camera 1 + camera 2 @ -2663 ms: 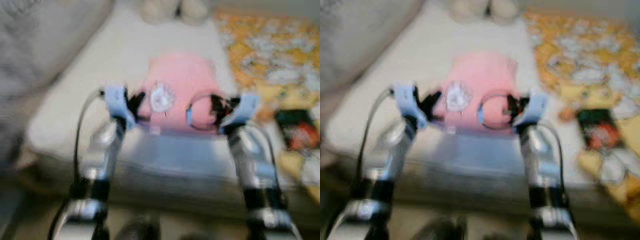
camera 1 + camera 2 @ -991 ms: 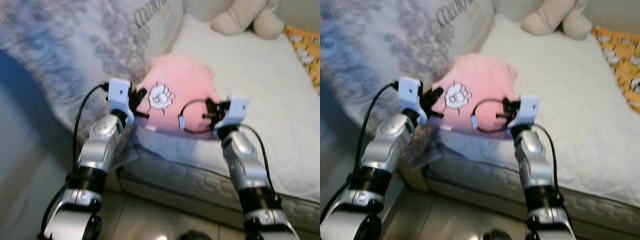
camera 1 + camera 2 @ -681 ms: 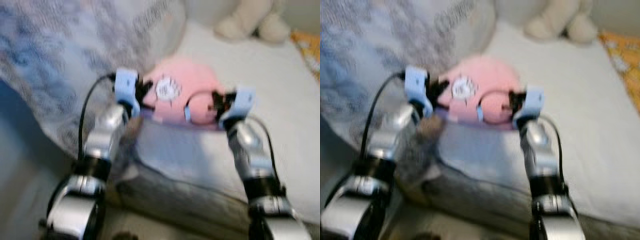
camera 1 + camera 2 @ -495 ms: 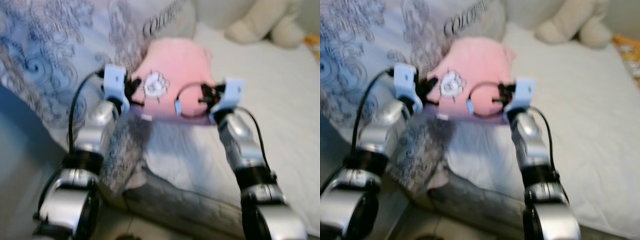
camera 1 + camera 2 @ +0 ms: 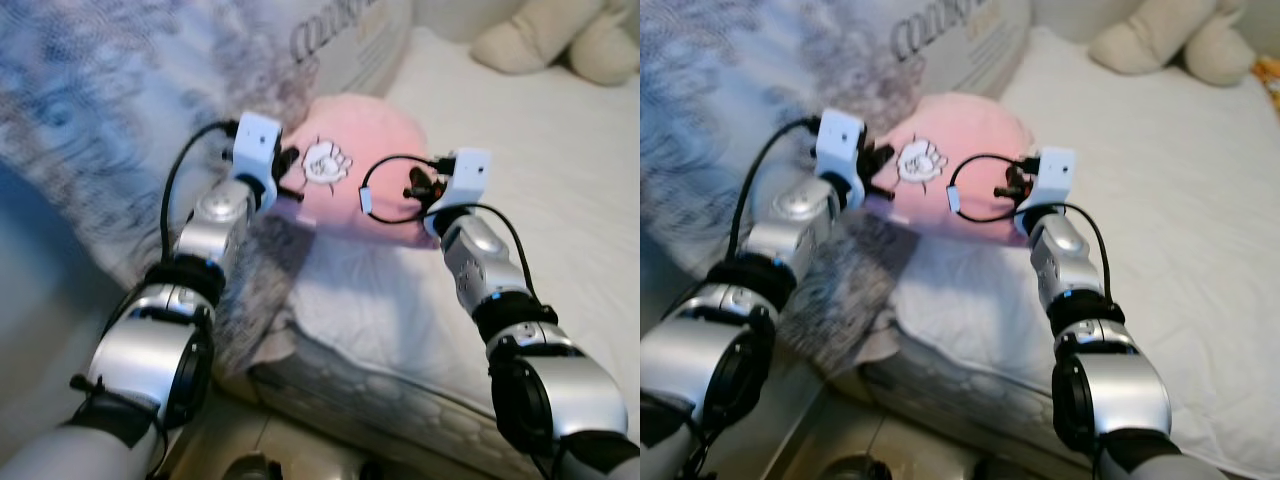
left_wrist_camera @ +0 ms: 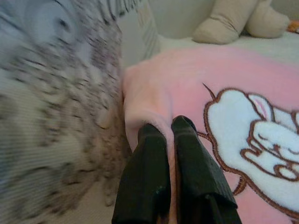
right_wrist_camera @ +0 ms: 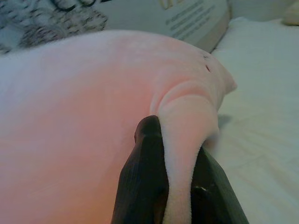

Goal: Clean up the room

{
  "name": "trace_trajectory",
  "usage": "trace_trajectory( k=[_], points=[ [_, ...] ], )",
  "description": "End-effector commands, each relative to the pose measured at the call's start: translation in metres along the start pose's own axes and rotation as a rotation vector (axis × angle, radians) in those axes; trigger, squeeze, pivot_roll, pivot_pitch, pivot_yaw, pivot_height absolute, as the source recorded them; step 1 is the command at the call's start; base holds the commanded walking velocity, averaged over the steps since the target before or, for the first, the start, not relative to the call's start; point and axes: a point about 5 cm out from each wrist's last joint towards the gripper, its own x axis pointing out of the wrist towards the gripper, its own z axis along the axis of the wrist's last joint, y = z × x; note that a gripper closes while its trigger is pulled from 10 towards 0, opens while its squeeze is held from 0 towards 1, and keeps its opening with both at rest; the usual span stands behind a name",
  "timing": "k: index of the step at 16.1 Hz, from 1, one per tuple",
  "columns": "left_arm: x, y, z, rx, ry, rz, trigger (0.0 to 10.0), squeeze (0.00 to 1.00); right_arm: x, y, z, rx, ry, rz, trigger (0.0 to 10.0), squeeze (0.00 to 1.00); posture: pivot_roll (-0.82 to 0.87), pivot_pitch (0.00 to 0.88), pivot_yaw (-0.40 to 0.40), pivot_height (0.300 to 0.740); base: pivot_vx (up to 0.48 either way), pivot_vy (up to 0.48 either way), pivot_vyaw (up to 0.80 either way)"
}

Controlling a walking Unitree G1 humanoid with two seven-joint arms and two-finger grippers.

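Note:
A pink plush pillow (image 5: 360, 170) with a white cartoon patch (image 5: 326, 161) is held over the near left part of the bed. My left gripper (image 6: 169, 128) is shut on the pillow's left edge, with a fold of pink fabric (image 6: 149, 105) pinched between its black fingers (image 6: 147, 163). My right gripper (image 7: 175, 135) is shut on the pillow's right edge, where a ridge of plush (image 7: 184, 121) runs between its fingers (image 7: 145, 163). Both silver arms reach forward, the left arm (image 5: 215, 215) and the right arm (image 5: 470, 250) about level with each other.
A white mattress (image 5: 520, 180) spreads to the right. A grey-blue patterned quilt (image 5: 110, 110) is heaped on the left beside a lettered pillow (image 5: 350, 40). A beige plush toy (image 5: 555, 40) lies at the far end. Tiled floor (image 5: 290, 450) shows below the bed's corner.
The camera has swung left from the bed's right part toward the quilt heap. Both grippers have kept their hold and carried the pink pillow left and further onto the bed.

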Motion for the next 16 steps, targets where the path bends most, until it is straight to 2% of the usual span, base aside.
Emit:
trace_trajectory(
  k=[1,4,5,6,7,8,9,11,13,14,16],
  points=[
    [-0.001,0.02,0.017,0.03,-0.056,0.086,0.0,0.0,0.0,-0.014,0.012,-0.023,-0.035,-0.054,0.0,0.0,0.07,0.089,0.014,0.74,0.0,0.0,0.0],
    [-0.001,0.02,0.011,0.031,-0.043,0.131,0.0,0.0,0.002,-0.017,0.012,-0.065,-0.011,-0.059,0.0,0.0,0.06,0.131,0.008,0.74,0.0,0.0,0.0],
    [-0.003,0.017,-0.005,0.017,-0.01,0.174,0.0,0.0,0.0,-0.019,0.004,-0.111,0.028,-0.073,0.0,0.0,0.06,0.164,0.001,0.74,0.0,0.0,0.0],
    [-0.003,0.017,-0.005,0.017,-0.01,0.174,0.0,0.0,0.0,-0.019,0.004,-0.111,0.028,-0.073,0.0,0.0,0.06,0.164,0.001,0.74,0.0,0.0,0.0],
    [-0.005,0.015,-0.013,0.011,0.012,0.191,0.0,0.0,-0.001,-0.019,0.0,-0.129,0.046,-0.078,0.0,0.0,0.05,0.169,0.0,0.74,0.0,0.0,0.0],
    [-0.008,0.006,-0.034,-0.039,0.071,0.216,0.0,0.0,-0.003,-0.017,-0.011,-0.175,0.092,-0.082,0.0,0.0,0.04,0.207,-0.01,0.74,0.0,0.0,0.0],
    [-0.01,0.0,-0.045,-0.068,0.102,0.226,0.0,0.0,-0.004,-0.015,-0.018,-0.199,0.118,-0.082,0.0,0.0,0.03,0.217,-0.014,0.74,0.0,0.0,0.0],
    [-0.012,-0.012,-0.058,-0.121,0.144,0.242,0.0,0.0,-0.006,-0.012,-0.028,-0.228,0.154,-0.077,0.0,0.0,0.03,0.232,-0.016,0.74,0.0,0.0,0.0],
    [-0.013,-0.031,-0.072,-0.171,0.188,0.23,0.0,0.0,-0.01,-0.012,-0.036,-0.246,0.185,-0.069,0.0,0.0,0.02,0.246,-0.023,0.74,0.0,0.0,0.0],
    [-0.016,-0.056,-0.085,-0.142,0.227,0.175,0.0,0.0,-0.014,-0.017,-0.043,-0.245,0.21,-0.082,0.0,0.0,0.02,0.256,-0.029,0.74,0.0,0.0,0.0],
    [-0.017,-0.063,-0.09,-0.118,0.235,0.148,0.0,0.0,-0.016,-0.02,-0.045,-0.234,0.217,-0.096,0.0,0.0,0.01,0.26,-0.033,0.74,0.0,0.0,0.0]
  ],
)
